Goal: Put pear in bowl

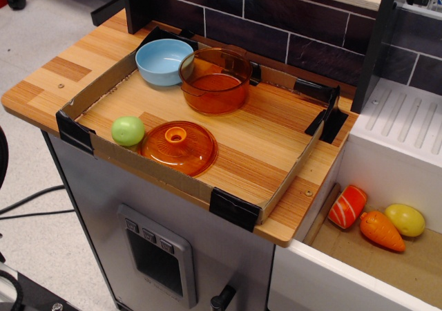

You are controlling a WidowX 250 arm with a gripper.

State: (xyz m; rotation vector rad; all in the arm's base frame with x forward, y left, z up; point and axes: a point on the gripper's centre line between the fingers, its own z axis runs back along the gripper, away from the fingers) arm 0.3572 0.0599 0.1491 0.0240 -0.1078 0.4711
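Note:
The pear (128, 130) is a small smooth light-green toy fruit. It lies on the wooden counter near the front left corner of the cardboard surround, touching or right beside the orange lid (179, 147). The bowl (163, 61) is round, light blue and empty. It stands at the back left, right beside the transparent orange pot (215, 80). No gripper shows in this view.
A low cardboard wall (93, 90) with black taped corners rings the work area. To the right, a sink recess holds a red-orange toy (347, 206), a carrot (381, 230) and a yellow lemon-like fruit (405, 219). A dark tiled wall stands behind.

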